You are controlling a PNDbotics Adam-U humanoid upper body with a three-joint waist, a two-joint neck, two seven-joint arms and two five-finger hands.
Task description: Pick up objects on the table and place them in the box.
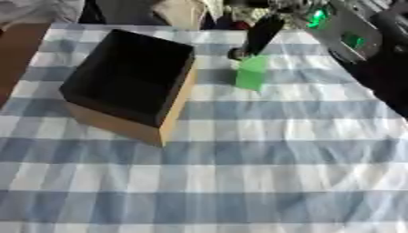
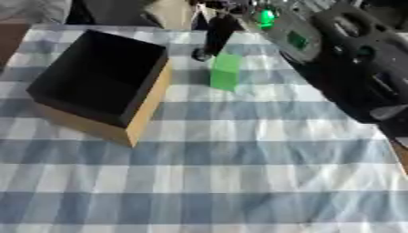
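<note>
Here, the right hand (image 1: 259, 36) touches the upright green rectangular block (image 1: 252, 73), upper centre; its finger closure cannot be told. The open black-lined cardboard box (image 1: 119, 123) sits left of the block on the bench (image 1: 239, 182).

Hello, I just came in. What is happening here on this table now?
A humanoid robot is working at a table with a blue and white checked cloth. Its right hand, black, reaches down from the upper right to a green block that is beside an open box with a dark inside and tan cardboard walls. The hand's fingers are at the top of the block, but whether they are open or closed on it cannot be told. Nothing shows inside the box. The left hand is not in view.
</note>
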